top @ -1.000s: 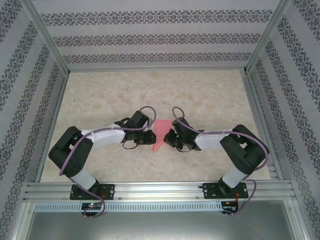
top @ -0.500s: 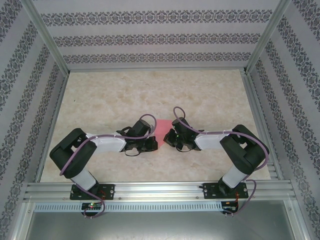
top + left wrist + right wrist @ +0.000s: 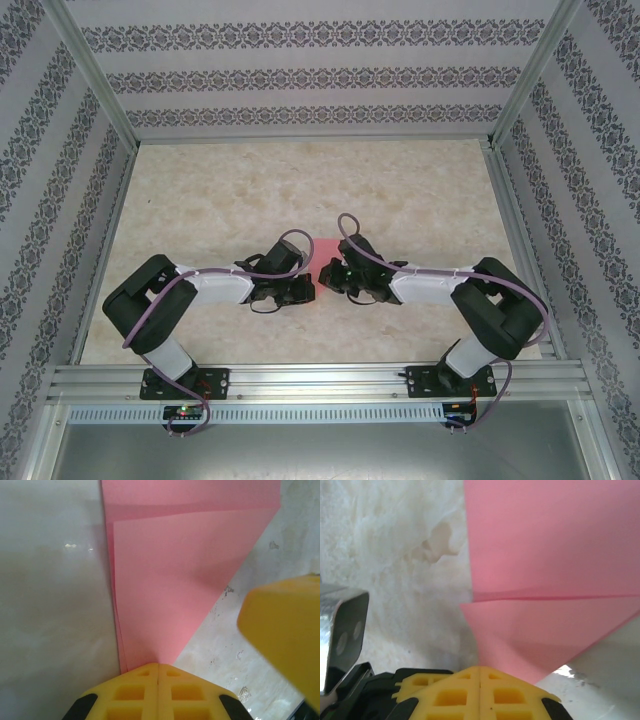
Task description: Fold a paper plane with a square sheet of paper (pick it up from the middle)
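The left gripper has come down a little and now sits over the near tip of the paper, which showed in the open a second ago. Its fingers have also come together. In the left wrist view they meet with no gap, and the narrow point of the paper runs straight in between them, so this looks like a pinch on that tip.

The paper lies about midway between the side edges of the table, somewhat nearer the near edge. It is already creased, with one flap lying over another. From above, only its far part shows between the two grippers.

The right gripper has crept left, closing in on its partner. Its fingers are pressed shut as before, touching the paper's edge; whether they pinch it or only press it down, I cannot tell.

With one end held and the other steadied, the next crease looks ready to start. The plane is far from finished.
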